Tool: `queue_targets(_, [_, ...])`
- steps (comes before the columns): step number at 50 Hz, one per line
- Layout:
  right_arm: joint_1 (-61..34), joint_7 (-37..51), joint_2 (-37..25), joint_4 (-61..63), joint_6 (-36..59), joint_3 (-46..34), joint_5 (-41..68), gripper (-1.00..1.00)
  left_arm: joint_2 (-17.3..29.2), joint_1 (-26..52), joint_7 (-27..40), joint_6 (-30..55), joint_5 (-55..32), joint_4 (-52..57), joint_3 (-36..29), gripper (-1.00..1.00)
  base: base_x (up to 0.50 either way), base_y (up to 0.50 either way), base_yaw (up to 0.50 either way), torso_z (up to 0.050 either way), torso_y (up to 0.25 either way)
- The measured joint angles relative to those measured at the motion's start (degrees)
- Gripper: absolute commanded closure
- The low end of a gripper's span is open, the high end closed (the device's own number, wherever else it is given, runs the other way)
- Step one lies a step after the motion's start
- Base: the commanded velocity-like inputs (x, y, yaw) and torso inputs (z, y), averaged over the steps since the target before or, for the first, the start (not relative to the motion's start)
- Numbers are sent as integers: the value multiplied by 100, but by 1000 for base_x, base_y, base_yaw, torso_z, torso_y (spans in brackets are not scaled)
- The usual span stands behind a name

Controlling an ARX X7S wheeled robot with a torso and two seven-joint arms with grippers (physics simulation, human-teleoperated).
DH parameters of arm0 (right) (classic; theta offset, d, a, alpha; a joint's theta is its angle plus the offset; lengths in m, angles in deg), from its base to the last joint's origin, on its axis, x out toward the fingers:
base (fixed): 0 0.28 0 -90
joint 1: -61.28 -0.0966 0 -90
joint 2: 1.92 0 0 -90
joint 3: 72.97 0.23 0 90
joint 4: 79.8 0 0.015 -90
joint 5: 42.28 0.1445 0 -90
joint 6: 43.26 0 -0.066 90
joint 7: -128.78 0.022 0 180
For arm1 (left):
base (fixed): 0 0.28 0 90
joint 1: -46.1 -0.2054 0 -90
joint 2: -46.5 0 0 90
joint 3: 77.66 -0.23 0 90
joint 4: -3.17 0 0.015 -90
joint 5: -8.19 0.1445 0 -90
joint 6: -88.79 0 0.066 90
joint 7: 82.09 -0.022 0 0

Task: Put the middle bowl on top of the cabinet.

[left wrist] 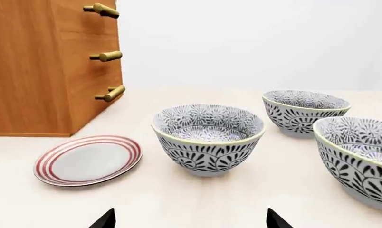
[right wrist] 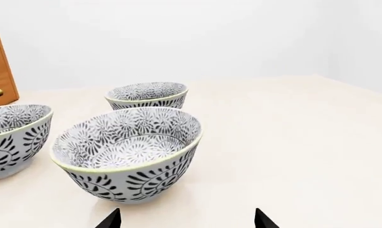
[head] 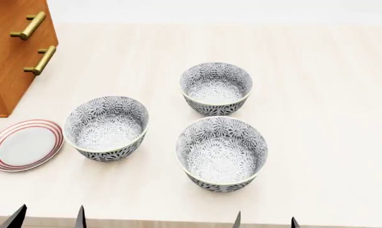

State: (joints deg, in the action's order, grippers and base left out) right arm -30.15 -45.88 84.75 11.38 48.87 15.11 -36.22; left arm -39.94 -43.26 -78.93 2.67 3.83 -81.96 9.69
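Both pincers, left (head: 48,216) and right (head: 266,219), seemingly spread; unlabelled middle bowl (head: 221,153) untouched.

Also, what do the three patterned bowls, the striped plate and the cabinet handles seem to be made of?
The bowls look like glazed ceramic: a printed floral pattern, pale rims, a soft sheen. The plate also looks ceramic, white with red rings. The handles look like brushed brass, judging by the golden colour. It is a render, so these are only appearances.

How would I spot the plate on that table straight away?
Start at the tall orange-brown cabinet at the head view's left. Just in front of its near corner lies the plate, beside the leftmost patterned bowl. It alone is flat, plain white inside, with red rings round its rim.
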Motion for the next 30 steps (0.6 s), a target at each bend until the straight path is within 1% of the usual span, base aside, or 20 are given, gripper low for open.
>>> queue_targets(5, [172,143,-66,389,-33,134,138,-100,-8,-91,117,21,-271,501,134,-100,0,0,0,0,0])
queue_targets(20, [1195,834,-252,2157,-336,1025,465,-100,-62,-34,1023,-63,-777,1397,730,-100,0,6,0,0,0])
queue_targets(29, [1561,1079,-345,2712,-404,1268,485,-100,-10,-24,1418,-68,-775,1616,810,-100,0,489,0,0,0])
queue_targets(30, [1590,1102,-352,2756,-407,1280,479,-100,0,-26,1447,-69,-779,1635,814,-100,0,0,0,0,0])
